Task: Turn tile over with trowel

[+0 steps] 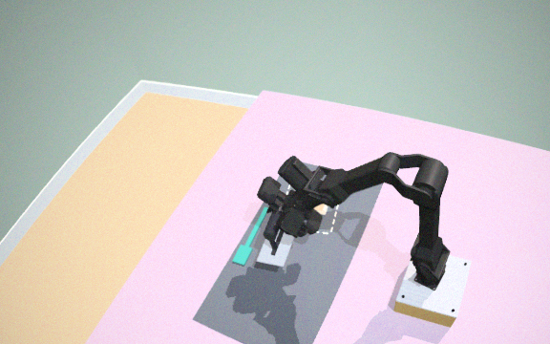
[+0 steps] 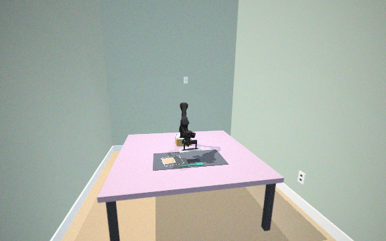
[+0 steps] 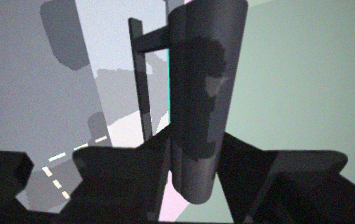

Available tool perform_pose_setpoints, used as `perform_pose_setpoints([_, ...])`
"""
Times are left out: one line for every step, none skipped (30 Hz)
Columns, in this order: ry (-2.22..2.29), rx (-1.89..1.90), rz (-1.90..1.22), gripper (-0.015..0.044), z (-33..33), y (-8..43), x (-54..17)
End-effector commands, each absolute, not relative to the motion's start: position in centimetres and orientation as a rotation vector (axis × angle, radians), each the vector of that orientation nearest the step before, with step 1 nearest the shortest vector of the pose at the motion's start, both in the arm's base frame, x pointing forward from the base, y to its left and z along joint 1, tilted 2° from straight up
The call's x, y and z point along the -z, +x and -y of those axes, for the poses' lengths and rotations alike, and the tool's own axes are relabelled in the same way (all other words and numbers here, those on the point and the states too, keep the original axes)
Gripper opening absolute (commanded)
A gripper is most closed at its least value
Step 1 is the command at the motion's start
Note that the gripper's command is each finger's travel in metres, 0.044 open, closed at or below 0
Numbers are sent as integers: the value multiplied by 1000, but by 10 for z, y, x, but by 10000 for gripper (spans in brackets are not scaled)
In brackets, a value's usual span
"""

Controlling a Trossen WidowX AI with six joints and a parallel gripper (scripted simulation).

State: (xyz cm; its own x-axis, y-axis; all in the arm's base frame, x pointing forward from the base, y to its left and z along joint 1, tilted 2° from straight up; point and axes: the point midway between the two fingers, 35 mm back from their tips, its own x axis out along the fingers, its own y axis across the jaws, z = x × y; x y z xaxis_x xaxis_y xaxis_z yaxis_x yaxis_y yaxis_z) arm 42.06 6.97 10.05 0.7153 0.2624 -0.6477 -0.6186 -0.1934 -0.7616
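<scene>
My gripper [image 1: 275, 231] [image 2: 189, 142] [image 3: 189, 126] is shut on the dark trowel [image 3: 205, 90]. Its thick round handle and thin bar show in the wrist view; its blade is a pale slab. A cream tile [image 2: 168, 161] [image 1: 321, 209] lies flat within the dashed outline [image 1: 326, 233] [image 3: 57, 156], toward its left side in the exterior view. The arm hides most of the tile in the top view. I cannot make out a mark on it. The tile is not seen in the wrist view.
The grey mat [image 1: 222, 306] [image 2: 158, 167] lies on the pink table [image 1: 170, 248] [image 2: 139, 182]. A teal tool [image 1: 243, 254] [image 2: 198, 164] with a square head lies along the mat's edge, beside the trowel's pale blade. The arm's white base plate [image 1: 452, 282] is at the right in the top view.
</scene>
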Motion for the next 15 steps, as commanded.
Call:
perform_pose_setpoints([-1585, -817, -293, 0, -56, 437, -104])
perform_pose_setpoints([-1587, -819, -295, 0, -51, 441, -104])
perform_pose_setpoints([-1588, -821, -297, 0, -47, 445, -104])
perform_pose_setpoints([-1590, -823, -299, 0, -43, 448, -104])
perform_pose_setpoints([-1591, -824, -301, 0, -38, 452, -104])
perform_pose_setpoints([-1592, -826, -303, 0, -33, 455, -104])
perform_pose_setpoints([-1594, -828, -305, 0, -29, 459, -104])
perform_pose_setpoints([-1595, -829, -307, 0, -24, 462, -104])
perform_pose_setpoints([-1596, -831, -309, 0, -19, 465, -103])
perform_pose_setpoints([-1597, -832, -310, 0, -14, 469, -103])
perform_pose_setpoints([-1597, -833, -312, 0, -9, 472, -103])
perform_pose_setpoints([-1598, -835, -313, 0, -4, 475, -103])
perform_pose_setpoints([-1599, -836, -315, 0, 2, 478, -102])
perform_pose_setpoints([-1600, -837, -316, 0, 7, 481, -102])
perform_pose_setpoints([-1599, -837, -318, 0, 12, 484, -101])
